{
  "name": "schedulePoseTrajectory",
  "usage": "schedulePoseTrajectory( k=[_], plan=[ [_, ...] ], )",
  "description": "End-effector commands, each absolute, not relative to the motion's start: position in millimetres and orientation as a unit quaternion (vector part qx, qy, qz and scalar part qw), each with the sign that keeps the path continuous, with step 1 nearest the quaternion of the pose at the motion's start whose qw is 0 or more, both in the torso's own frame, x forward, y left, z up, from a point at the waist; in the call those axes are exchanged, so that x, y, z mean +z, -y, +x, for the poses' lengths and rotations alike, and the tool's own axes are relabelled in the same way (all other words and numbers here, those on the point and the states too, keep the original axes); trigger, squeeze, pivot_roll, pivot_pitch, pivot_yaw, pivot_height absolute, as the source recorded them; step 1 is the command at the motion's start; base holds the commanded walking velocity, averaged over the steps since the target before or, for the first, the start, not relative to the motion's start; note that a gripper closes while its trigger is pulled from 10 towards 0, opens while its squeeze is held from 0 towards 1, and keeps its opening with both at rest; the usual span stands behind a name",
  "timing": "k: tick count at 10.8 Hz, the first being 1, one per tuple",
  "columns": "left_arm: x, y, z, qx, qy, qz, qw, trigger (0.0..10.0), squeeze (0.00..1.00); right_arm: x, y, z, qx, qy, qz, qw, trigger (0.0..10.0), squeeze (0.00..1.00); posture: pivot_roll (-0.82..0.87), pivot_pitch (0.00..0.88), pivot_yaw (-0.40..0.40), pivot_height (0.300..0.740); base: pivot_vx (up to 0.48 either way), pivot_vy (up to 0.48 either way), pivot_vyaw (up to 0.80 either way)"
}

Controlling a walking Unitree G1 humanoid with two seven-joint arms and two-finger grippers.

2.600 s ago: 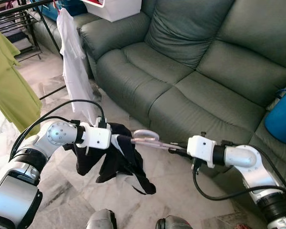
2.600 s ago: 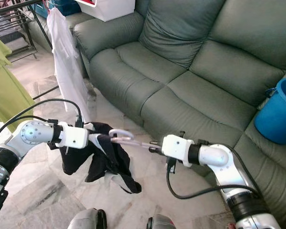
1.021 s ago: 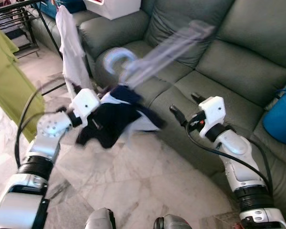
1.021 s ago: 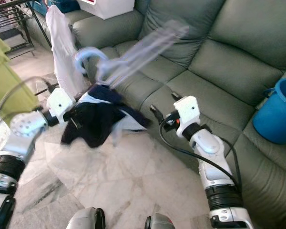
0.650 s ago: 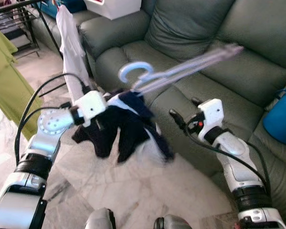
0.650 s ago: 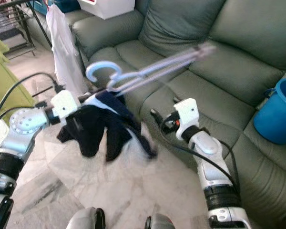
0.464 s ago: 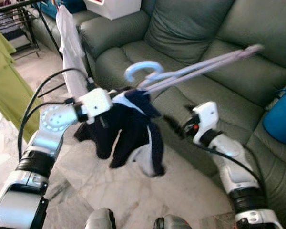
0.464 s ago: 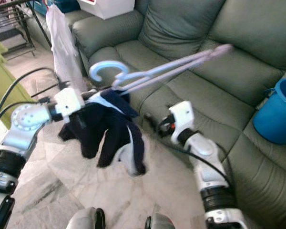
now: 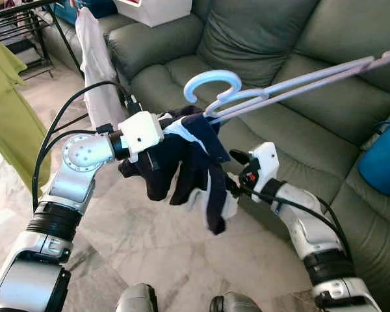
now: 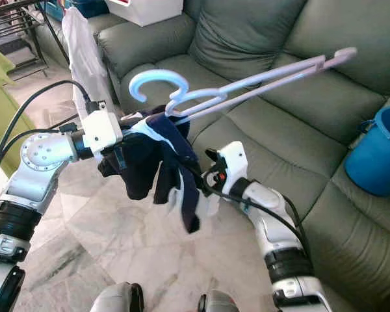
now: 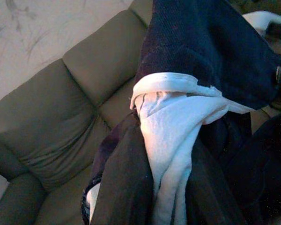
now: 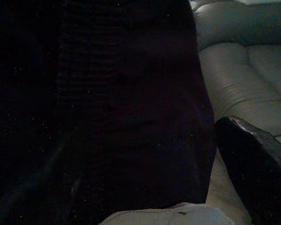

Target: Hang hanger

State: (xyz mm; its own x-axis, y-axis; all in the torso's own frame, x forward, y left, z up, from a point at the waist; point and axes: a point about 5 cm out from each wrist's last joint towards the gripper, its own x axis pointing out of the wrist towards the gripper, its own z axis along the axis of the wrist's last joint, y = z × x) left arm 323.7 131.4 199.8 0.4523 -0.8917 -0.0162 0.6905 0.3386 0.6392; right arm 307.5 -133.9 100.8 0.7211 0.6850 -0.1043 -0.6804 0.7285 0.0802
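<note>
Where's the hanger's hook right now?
The light blue hook is raised above the dark garment at the left gripper, over the sofa seat, centre of the head views.

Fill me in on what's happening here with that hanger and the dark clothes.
The robot stands on a marble floor in front of a green sofa. Its left gripper holds up a pale blue hanger with a dark navy and white garment bunched at the hook end; the hanger's long bar juts out over the sofa. The right gripper is pushed in against the dangling cloth from the other side. A clothes rack with a white shirt stands off to the robot's left; nothing is hung yet.
</note>
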Motion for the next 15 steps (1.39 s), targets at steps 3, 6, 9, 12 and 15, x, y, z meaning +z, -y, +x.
schedulePoseTrajectory(
  k=[3, 6, 9, 12, 15],
  plan=[
    [206, -127, 322, -0.492, 0.183, 0.300, 0.797, 0.0, 0.00, 114, 122, 306, 0.413, -0.037, 0.025, 0.910, 10.0, 0.77, -0.05, 0.065, -0.037, 0.740, 0.000, 0.000, 0.00],
    [204, -125, 322, -0.489, 0.178, 0.294, 0.802, 0.0, 0.00, 120, 120, 307, 0.426, -0.024, 0.033, 0.904, 10.0, 0.00, -0.05, 0.066, -0.038, 0.740, 0.000, 0.000, 0.00],
    [201, -124, 322, -0.489, 0.174, 0.297, 0.801, 0.0, 0.00, 126, 109, 310, 0.440, -0.017, 0.040, 0.897, 10.0, 0.00, -0.05, 0.066, -0.038, 0.740, 0.000, 0.000, 0.00],
    [223, -122, 324, -0.467, 0.205, 0.248, 0.824, 0.0, 0.00, 98, 121, 320, 0.353, -0.082, -0.031, 0.932, 10.0, 0.00, -0.05, 0.063, -0.048, 0.740, 0.000, 0.000, 0.00],
    [251, -139, 335, -0.410, 0.232, 0.221, 0.854, 0.0, 0.00, 64, 148, 311, 0.271, -0.174, -0.039, 0.946, 10.0, 0.00, -0.05, 0.063, -0.052, 0.740, 0.000, 0.000, 0.00]
  ],
)
